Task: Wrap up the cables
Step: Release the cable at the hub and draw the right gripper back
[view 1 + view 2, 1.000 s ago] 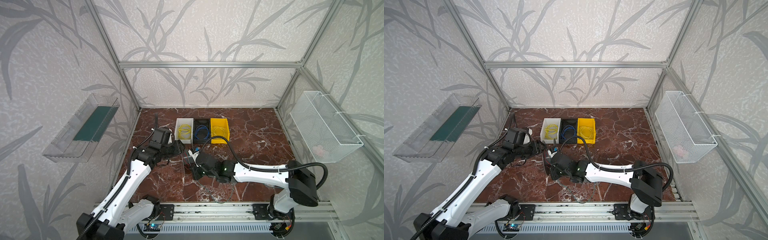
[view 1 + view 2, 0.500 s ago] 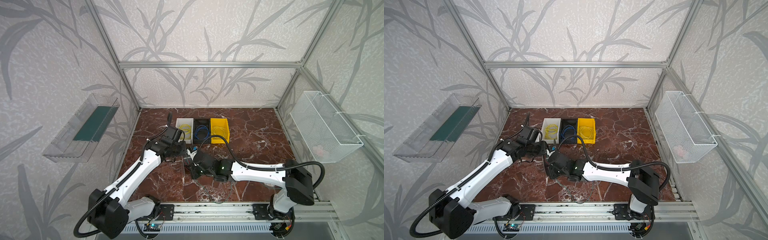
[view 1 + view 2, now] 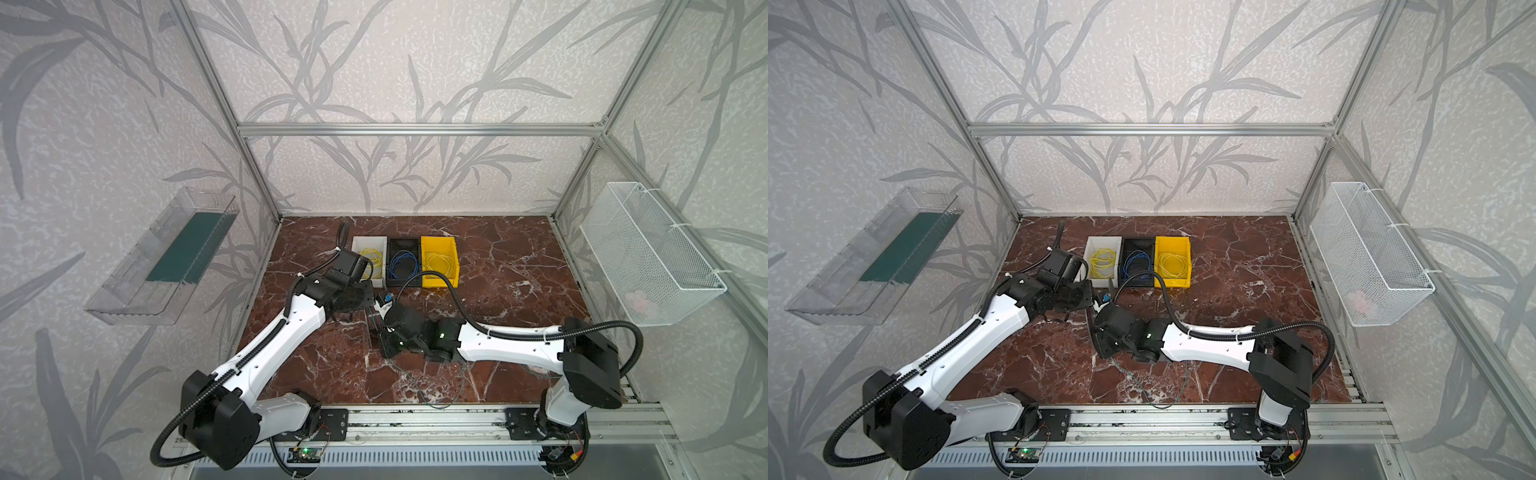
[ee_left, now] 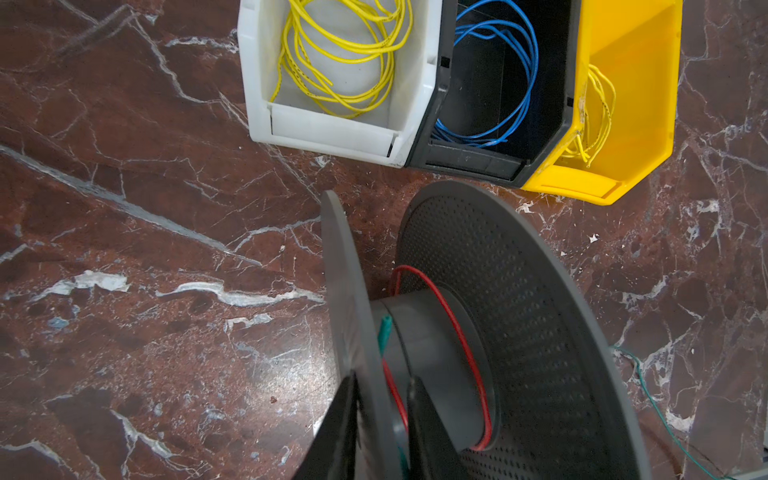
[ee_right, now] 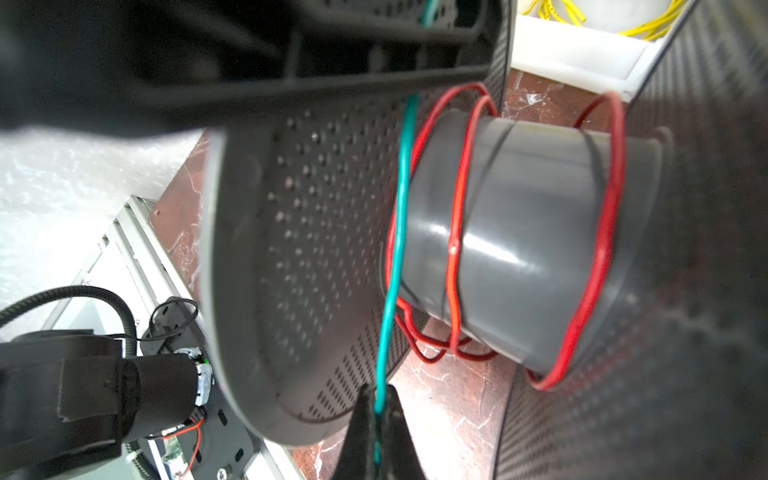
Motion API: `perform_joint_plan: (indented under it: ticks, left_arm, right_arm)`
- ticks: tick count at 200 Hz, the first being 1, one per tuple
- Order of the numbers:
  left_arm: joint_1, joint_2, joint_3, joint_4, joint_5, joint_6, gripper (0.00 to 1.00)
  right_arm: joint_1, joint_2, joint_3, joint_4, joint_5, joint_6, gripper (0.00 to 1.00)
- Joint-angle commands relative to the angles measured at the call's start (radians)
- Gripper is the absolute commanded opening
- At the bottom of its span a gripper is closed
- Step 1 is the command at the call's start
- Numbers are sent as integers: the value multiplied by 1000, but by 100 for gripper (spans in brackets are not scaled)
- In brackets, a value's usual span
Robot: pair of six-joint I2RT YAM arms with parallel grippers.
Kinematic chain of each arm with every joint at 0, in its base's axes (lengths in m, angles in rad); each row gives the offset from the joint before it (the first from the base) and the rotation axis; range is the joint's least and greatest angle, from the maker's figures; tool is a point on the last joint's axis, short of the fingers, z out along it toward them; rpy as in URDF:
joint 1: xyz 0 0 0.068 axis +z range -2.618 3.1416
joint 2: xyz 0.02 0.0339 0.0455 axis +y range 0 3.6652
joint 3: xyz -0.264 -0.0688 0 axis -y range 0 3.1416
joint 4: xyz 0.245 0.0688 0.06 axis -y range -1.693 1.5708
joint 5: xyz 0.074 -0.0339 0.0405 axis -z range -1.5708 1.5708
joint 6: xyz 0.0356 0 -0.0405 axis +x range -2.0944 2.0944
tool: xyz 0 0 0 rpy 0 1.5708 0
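- Teal-green wire, thin and flexible, ran across the inner face of one perforated flange of the grey plastic spool, just beside the hub. Its slack trailed in a loose loop over the near part of the red-brown marble table.
- Spool stood on edge at the table's middle, just near of the row of white, black and yellow plastic bins. A thin red wire sat loosely round the hub.
- Right gripper was closed on the teal-green wire, pinching it between its fingertips close to the flange's rim.
- Left gripper had its jaws either side of one flange's rim. Whether they were clamped on it could not be told.
- Judged step: laying the first turn on the hub.
- Recommended: hold the spool firm against rolling and keep the wire taut from the pinch.
- Recommended: lead the wire round between the flanges and lay it beside the red turns, not across them.
- Risk: the springy slack could jump the rim or snag an arm.
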Motion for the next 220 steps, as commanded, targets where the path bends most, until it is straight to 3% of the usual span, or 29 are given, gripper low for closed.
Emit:
perform_joint_plan:
  ticks: [1, 37, 79, 103, 122, 144, 177, 220]
  left_arm:
    - [-7, 27, 28, -41, -29, 13, 16]
    - [-7, 26, 31, -45, -36, 11, 0]
    - [-6, 16, 23, -15, 7, 13, 0]
    - [10, -14, 20, -12, 42, 30, 0]
    - [48, -65, 2, 9, 100, 48, 0]
    - [102, -114, -3, 22, 179, 83, 0]
    - [152, -135, 44, -3, 248, 141, 0]
    - [183, -136, 119, -18, 308, 137, 0]
  right_arm:
    - [4, 12, 21, -2, -15, -22, 0]
    - [-1, 42, 21, 25, -53, -22, 0]
    - [-5, 66, 37, 45, -155, -44, 0]
    - [-26, -2, -5, 61, -240, -79, 43]
    - [-84, -105, -102, 98, -381, -89, 62]
    - [-191, -238, -235, 117, -560, -112, 69]
    - [-232, -397, -298, -14, -587, -281, 75]
    - [-232, -385, -341, -21, -630, -341, 76]
